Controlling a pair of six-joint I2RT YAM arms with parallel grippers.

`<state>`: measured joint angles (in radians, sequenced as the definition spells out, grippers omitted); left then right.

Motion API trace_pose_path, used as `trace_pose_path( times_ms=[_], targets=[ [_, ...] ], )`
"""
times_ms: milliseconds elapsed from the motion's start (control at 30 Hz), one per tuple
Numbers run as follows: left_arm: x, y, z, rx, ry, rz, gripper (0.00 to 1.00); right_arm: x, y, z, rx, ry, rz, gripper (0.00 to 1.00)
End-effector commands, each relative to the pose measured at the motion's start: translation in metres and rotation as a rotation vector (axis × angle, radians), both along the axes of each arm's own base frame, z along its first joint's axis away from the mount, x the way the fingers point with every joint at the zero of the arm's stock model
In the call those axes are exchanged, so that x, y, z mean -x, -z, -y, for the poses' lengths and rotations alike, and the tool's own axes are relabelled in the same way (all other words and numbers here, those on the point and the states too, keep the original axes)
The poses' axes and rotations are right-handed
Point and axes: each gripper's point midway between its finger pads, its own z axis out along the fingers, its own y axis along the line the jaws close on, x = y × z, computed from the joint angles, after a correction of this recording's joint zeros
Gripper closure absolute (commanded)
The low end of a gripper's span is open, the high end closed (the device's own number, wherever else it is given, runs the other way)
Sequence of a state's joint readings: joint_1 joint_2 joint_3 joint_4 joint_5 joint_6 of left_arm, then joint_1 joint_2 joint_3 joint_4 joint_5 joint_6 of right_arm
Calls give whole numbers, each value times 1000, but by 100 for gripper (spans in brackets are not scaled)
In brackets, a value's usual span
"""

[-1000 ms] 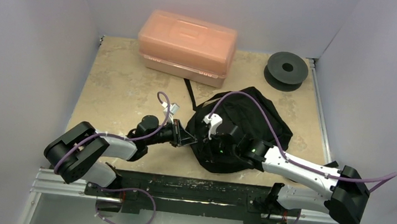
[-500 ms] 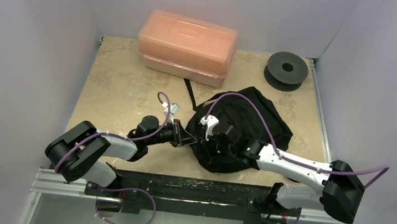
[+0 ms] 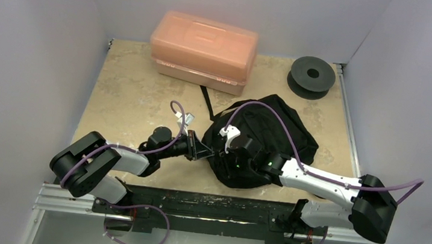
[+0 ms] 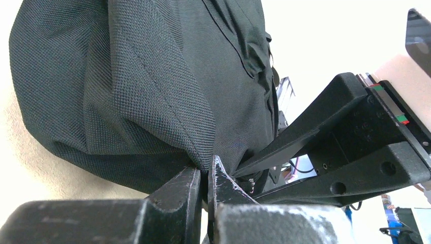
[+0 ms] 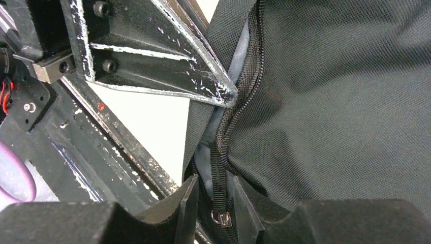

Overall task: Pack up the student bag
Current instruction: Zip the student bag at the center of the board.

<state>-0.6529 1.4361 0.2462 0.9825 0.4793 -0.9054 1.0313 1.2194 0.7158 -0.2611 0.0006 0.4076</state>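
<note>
The student bag [image 3: 279,129] lies as a black heap in the middle of the table, with both grippers at its near left edge. My left gripper [image 3: 213,153] is shut on a fold of the bag's fabric [image 4: 142,76], its fingertips [image 4: 213,168] pinching the hem. The same gripper's tip [image 5: 231,97] shows in the right wrist view, at the bag's zip. My right gripper [image 5: 213,185] stands open around the zip tape. The small metal zip pull [image 5: 221,217] sits between its fingers with gaps on both sides. In the top view the right gripper [image 3: 226,157] is over the bag's left edge.
A translucent orange-pink plastic box [image 3: 203,51] stands at the back of the table. At the back right sits a black round spool [image 3: 311,76]. One black strap [image 3: 206,103] trails from the bag toward the box. Grey walls close in the table's sides.
The right gripper's jaws have spread apart around the zip, and the right arm's elbow has shifted a little left. The left gripper still holds the fabric in the same place.
</note>
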Motion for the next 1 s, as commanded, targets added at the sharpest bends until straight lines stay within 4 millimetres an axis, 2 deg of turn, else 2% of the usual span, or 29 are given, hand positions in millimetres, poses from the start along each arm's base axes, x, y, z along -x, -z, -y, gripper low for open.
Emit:
trace_pose_path(
  times_ms=[0,167,267,367,567,767,800,967],
  targets=[
    [-5,-28,5,81,9,107,100,5,12,-2,-5,-3,-31,67],
    [-5,-27,4,78,7,107,100,14,17,-10,-26,-56,-64,76],
    [-4,-27,4,79,7,105,100,10,19,-7,6,-47,-49,89],
    [-4,-26,4,76,7,99,100,6,9,-6,-15,-23,-19,100],
    [-2,-22,1,57,3,90,100,-6,-29,5,-147,87,85,100],
    [-1,-19,-2,42,-3,84,100,-3,-44,7,-372,127,150,100],
    [0,-20,-2,43,1,83,98,-2,-51,6,-415,109,176,100],
    [9,-25,-6,25,22,70,63,4,-65,0,-503,20,258,100]
  ],
)
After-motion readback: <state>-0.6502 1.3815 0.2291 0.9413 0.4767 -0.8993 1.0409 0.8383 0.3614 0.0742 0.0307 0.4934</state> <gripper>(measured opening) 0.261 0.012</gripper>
